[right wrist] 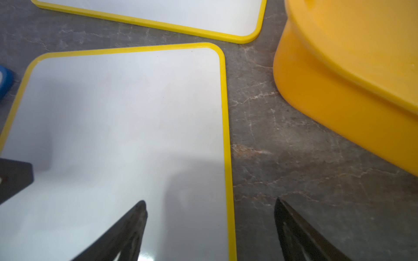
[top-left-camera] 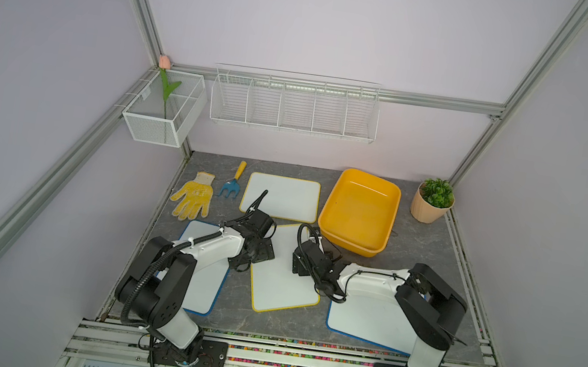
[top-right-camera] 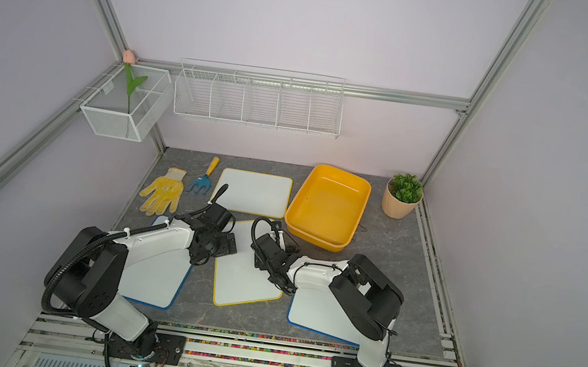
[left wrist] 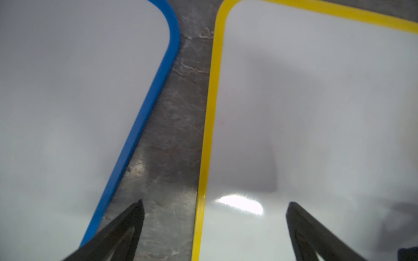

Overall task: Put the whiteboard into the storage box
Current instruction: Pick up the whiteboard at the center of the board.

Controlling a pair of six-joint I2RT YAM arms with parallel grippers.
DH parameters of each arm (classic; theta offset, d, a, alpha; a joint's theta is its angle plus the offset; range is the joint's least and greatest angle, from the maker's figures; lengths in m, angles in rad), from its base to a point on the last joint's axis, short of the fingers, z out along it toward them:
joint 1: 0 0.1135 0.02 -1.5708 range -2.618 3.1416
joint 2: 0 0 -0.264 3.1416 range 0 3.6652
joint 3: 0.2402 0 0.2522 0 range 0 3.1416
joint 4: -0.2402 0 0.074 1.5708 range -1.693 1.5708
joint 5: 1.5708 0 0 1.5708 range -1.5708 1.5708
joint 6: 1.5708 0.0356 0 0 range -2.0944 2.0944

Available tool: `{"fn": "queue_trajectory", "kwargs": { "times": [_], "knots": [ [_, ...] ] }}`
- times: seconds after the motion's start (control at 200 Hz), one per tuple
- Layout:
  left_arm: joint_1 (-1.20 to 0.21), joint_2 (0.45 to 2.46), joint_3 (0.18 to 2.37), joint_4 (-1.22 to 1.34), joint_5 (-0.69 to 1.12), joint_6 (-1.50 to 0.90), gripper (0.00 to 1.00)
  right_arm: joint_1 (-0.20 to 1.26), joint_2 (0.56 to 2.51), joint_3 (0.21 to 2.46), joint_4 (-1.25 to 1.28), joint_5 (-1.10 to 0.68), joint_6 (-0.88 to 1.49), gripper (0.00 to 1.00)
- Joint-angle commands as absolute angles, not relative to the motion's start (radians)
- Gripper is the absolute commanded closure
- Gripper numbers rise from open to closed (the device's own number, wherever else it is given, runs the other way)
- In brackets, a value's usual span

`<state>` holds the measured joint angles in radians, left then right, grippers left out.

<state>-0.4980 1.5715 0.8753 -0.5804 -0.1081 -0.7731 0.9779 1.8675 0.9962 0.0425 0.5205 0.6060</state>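
A yellow-framed whiteboard (top-left-camera: 281,281) (top-right-camera: 242,279) lies flat mid-table. My left gripper (top-left-camera: 255,259) (left wrist: 215,202) hangs open just above its left edge, one finger over the board (left wrist: 305,113) and one over bare table. My right gripper (top-left-camera: 301,266) (right wrist: 210,200) stands open the same way astride the right edge of that board (right wrist: 124,124). Neither holds anything. The yellow-orange storage box (top-left-camera: 357,213) (top-right-camera: 326,207) (right wrist: 350,67) sits empty at the back right. Another yellow-framed whiteboard (top-left-camera: 282,196) (right wrist: 158,11) lies behind.
Blue-framed whiteboards (top-left-camera: 367,314) lie under the left arm (top-left-camera: 206,282) (left wrist: 67,90) and the right arm. A yellow glove (top-left-camera: 194,195) and a small garden fork (top-left-camera: 232,181) lie back left. A potted plant (top-left-camera: 434,201) stands back right. A mesh basket (top-left-camera: 165,110) and wire rack (top-left-camera: 294,107) hang on the walls.
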Motion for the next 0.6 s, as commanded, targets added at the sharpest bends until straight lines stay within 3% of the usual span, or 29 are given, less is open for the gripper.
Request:
{"fn": "queue_trajectory", "kwargs": {
  "times": [0.0,0.39,0.595],
  "knots": [
    [-0.505,1.595,0.899,-0.59,-0.122,-0.82,0.01,0.983,1.894,0.978,0.054,0.557,0.625,0.11],
    [-0.56,1.757,0.975,-0.621,-0.152,-0.869,0.01,0.989,1.966,0.994,0.064,0.474,0.676,0.11],
    [-0.601,1.82,0.97,-0.528,-0.062,-0.901,0.01,1.012,1.993,1.0,0.07,0.421,0.696,0.11]
  ]
}}
